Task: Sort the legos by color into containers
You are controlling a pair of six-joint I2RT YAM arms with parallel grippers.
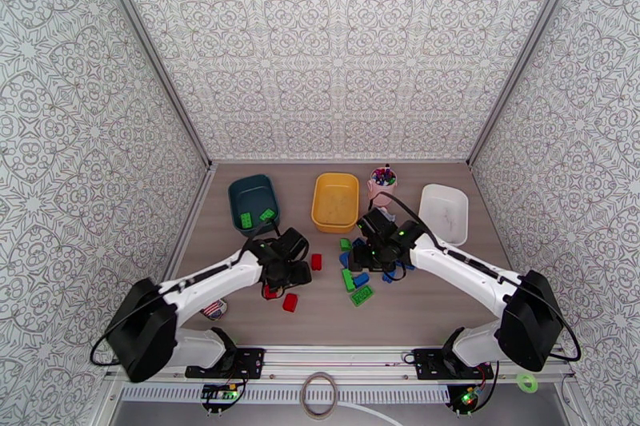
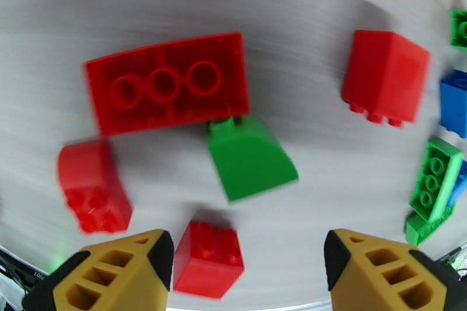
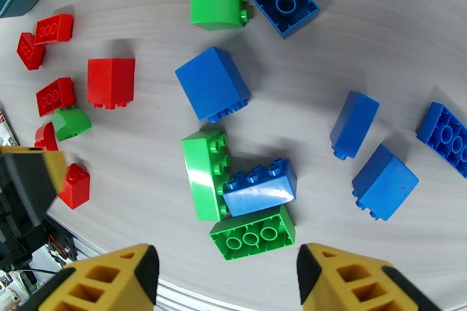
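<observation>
**Sorting barely begun on the counter (image 1: 320, 316)**

We see two green bricks (image 1: 246, 220) lying in the teal tub (image 1: 252, 194); the yellow tub (image 1: 336, 200) and white tub (image 1: 444, 212), further right, look bare. Red bricks (image 2: 166, 84) lie scattered under the left end effector (image 2: 248, 259), blue bricks (image 3: 213, 83) and more green ones under the right end effector (image 3: 225, 271); both hang with jaws apart, clamped on nothing. By our reckoning, nearly all the sorting lies ahead.
</observation>
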